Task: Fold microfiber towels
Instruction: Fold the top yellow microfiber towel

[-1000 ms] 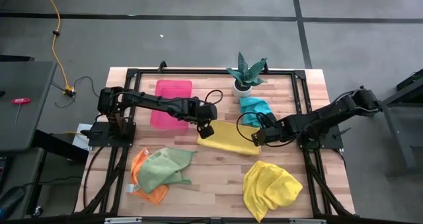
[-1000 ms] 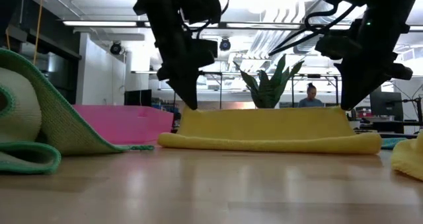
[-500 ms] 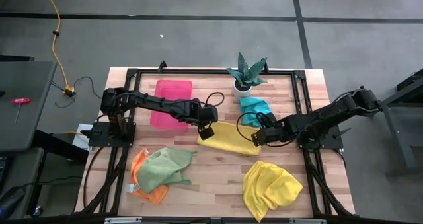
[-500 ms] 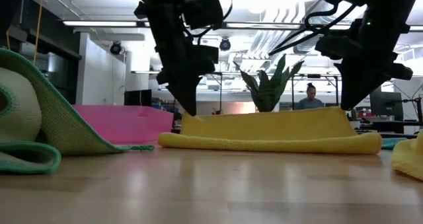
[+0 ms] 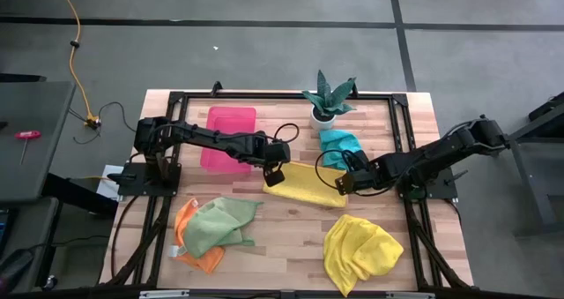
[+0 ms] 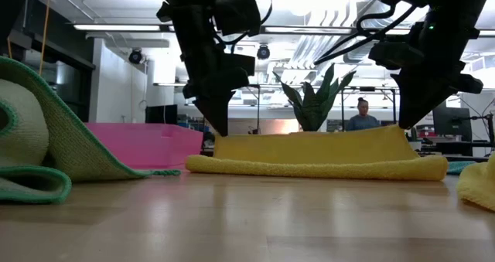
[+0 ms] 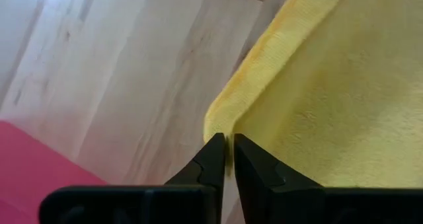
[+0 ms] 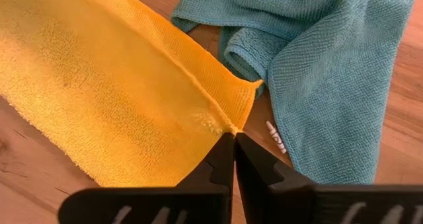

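Note:
A yellow towel (image 5: pixel 304 186) lies folded in the middle of the table, its near fold (image 6: pixel 309 169) on the wood. My left gripper (image 5: pixel 275 174) is shut on its left far corner. My right gripper (image 5: pixel 342 183) is shut on its right far corner. Between them the towel's upper part (image 6: pixel 309 144) stands raised behind the fold. A teal towel (image 5: pixel 339 145) lies just beyond the right corner. A light green towel (image 5: pixel 220 224) lies on an orange one (image 5: pixel 189 250) at the near left. A second yellow towel (image 5: pixel 359 250) lies crumpled at the near right. My left gripper pinches the yellow towel's left far corner (image 7: pixel 217 126) between its two fingertips, coming from above and pointing down. The corner is held a little above the table; one layer or several, I cannot tell. The cloth runs from it down to the fold on the wood. My right gripper pinches the right far corner (image 8: pixel 236 123) between its two fingertips, from above. The corner is held up off the table (image 6: pixel 402 131), and the cloth falls from it to the fold on the wood. The upper edge runs nearly straight to the other corner.
A pink tray (image 5: pixel 231 136) lies at the far left, just behind my left arm. A potted plant (image 5: pixel 326 100) stands at the far middle. A person (image 6: pixel 362 115) shows in the room beyond the table. Bare wood lies between the near towels.
My left gripper has gone down a little with its corner of the yellow towel, so the towel's left upper edge stands slightly lower. My right gripper and its corner have kept still.

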Robot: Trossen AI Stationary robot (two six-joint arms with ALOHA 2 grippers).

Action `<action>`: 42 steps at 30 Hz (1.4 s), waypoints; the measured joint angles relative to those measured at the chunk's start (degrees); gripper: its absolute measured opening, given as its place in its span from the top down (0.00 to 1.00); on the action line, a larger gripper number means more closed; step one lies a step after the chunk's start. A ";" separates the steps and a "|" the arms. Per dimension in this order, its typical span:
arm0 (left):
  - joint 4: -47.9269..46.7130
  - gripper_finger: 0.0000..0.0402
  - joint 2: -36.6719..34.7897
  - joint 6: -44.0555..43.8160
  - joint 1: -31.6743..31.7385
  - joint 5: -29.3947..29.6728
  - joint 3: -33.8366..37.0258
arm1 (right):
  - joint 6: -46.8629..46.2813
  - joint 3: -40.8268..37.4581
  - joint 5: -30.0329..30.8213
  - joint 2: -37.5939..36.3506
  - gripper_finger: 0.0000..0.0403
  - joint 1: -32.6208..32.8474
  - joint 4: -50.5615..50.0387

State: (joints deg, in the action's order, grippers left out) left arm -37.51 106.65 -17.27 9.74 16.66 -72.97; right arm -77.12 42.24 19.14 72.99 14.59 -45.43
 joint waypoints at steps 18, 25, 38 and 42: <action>-4.52 0.70 -2.80 5.15 4.45 -2.99 0.15 | -1.14 0.02 3.81 -3.17 0.63 -0.42 -7.79; 0.20 0.70 -9.86 9.51 5.38 -14.72 0.09 | -0.01 0.11 4.14 -13.76 0.62 -4.06 -9.90; 46.63 0.95 -18.56 1.37 -3.29 -23.64 19.77 | 20.51 0.11 -3.44 -8.06 0.97 -20.03 1.92; 49.55 0.98 -17.07 -3.24 -5.61 -19.93 23.79 | 28.37 0.05 -8.42 -2.38 0.98 -26.15 6.76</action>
State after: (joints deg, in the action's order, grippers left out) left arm 12.04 89.58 -20.51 4.13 -3.27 -49.18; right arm -48.74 42.29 10.72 70.62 -11.56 -38.66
